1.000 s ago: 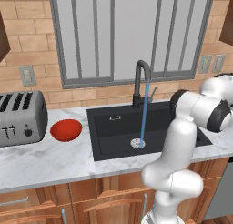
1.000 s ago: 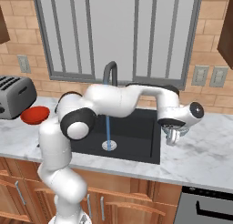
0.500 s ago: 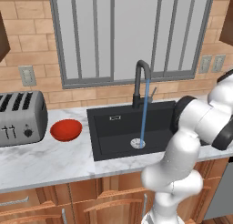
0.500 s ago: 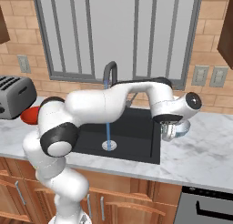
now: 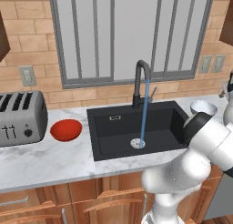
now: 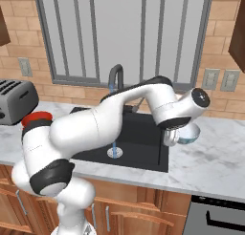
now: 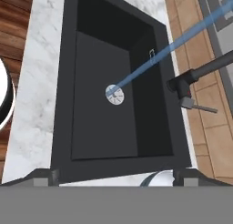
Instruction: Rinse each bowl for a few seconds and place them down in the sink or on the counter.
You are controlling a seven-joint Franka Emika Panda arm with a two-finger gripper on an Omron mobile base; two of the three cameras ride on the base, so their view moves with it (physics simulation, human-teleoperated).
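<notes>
The pincer (image 7: 116, 176) had lifted, jaws wide and empty, leaving the pale blue-white bowl (image 5: 203, 108) on the white marble surface (image 5: 45, 161); the glossy red bowl (image 5: 66, 129) remained unrinsed, I judged.

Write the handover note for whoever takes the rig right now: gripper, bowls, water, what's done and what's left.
Gripper: open, holding nothing, just above the pale bowl.
Pale bowl: upright on the counter right of the sink.
Red bowl: on the counter left of the sink, beside the toaster.
Faucet: running, stream landing at the drain.
Done: pale bowl is set down; whether it was rinsed can't be told.
Left: rinse the red bowl, set it down.
</notes>
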